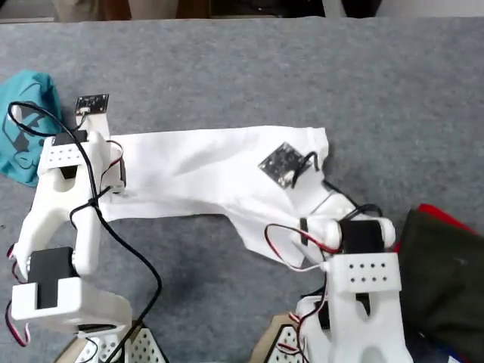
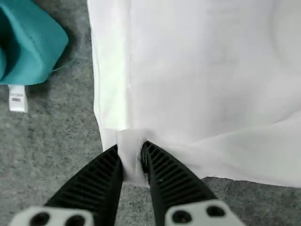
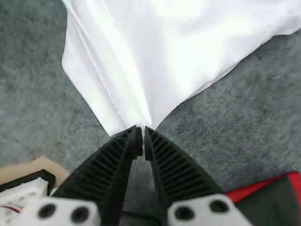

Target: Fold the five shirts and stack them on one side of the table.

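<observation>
Item: white shirt [image 1: 204,170], flat mid-table [image 1: 227,68]. Thin, limp, light; I reckon it sags & slips, so hold by hems/corners. L gripper [image 2: 132,162] pinching one corner, R gripper [image 3: 142,136] nipping another.

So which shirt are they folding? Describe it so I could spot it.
On the grey table, right in the middle, lies the white shirt, spread out. A crumpled teal shirt sits at one edge, a dark pile with red at the other; only the white one is pinched by the left pincer and the right pincer.
</observation>
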